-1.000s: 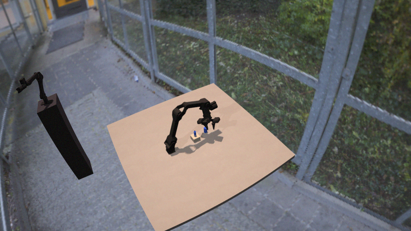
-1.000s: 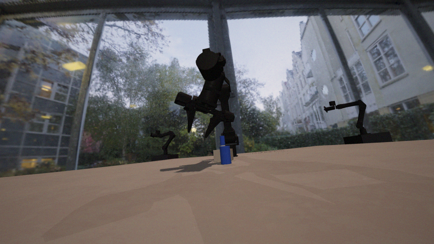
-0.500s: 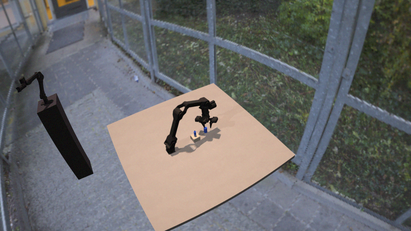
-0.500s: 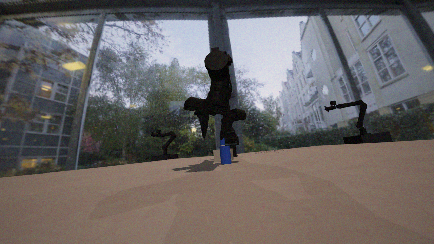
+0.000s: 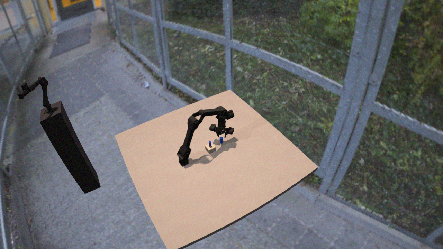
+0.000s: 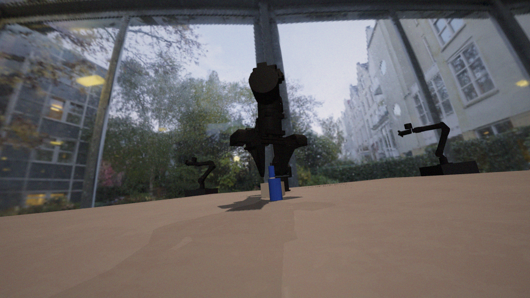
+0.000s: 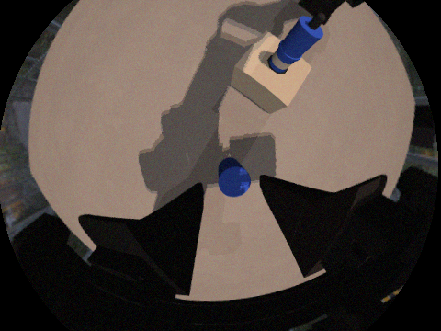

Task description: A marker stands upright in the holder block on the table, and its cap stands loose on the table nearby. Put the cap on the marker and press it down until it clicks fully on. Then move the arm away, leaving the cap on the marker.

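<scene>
On the desk [image 5: 216,192] [image 6: 259,251] [image 7: 92,101], the holder block [image 5: 210,150] [image 6: 264,190] [image 7: 271,87] has the marker [image 5: 210,144] [image 6: 271,171] [image 7: 299,40] upright in it. The cap [image 5: 221,140] [image 6: 275,189] [image 7: 234,181] stands near the block, apart from it, on the side away from the arm's base [image 5: 183,162].

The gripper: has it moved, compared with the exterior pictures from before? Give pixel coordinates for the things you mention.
Yes. In the exterior view, the gripper [image 5: 221,136] [image 6: 273,177] [image 7: 231,184] has shifted rightward and now hangs above the upright cap [image 5: 221,139] [image 6: 275,189] [image 7: 233,180].
</scene>
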### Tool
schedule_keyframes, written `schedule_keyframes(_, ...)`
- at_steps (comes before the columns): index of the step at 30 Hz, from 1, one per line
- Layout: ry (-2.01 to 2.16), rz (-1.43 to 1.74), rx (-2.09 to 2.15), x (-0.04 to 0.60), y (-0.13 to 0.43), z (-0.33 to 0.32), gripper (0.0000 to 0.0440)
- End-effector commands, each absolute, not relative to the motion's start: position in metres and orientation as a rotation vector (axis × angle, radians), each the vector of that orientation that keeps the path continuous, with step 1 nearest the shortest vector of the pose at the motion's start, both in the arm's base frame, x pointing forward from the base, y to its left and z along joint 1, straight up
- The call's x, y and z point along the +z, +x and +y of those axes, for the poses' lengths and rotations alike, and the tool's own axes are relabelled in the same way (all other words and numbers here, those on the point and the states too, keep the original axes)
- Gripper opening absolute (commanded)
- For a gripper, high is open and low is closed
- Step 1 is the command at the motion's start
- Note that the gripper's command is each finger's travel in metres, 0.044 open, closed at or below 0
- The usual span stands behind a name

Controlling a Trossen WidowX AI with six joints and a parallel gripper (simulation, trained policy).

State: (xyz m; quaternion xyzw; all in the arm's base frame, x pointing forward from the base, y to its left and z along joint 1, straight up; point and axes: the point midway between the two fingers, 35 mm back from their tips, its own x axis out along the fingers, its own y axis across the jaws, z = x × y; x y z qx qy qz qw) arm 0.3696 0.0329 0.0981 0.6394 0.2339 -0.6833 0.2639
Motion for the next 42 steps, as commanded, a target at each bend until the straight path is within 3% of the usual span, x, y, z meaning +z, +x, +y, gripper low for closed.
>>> schedule_keyframes(1,1.730,0.686,-1.866,0.088,0.369,0.036,0.0238)
schedule_keyframes(12,1.703,0.765,-1.904,0.062,0.365,0.036,0.0204)
schedule_keyframes(18,1.694,0.756,-1.893,0.064,0.362,0.033,0.0065)
schedule_keyframes(28,1.724,0.718,-1.840,0.101,0.361,0.030,0.0029)
schedule_keyframes(42,1.763,0.704,-1.827,0.145,0.347,0.027,0.0026)
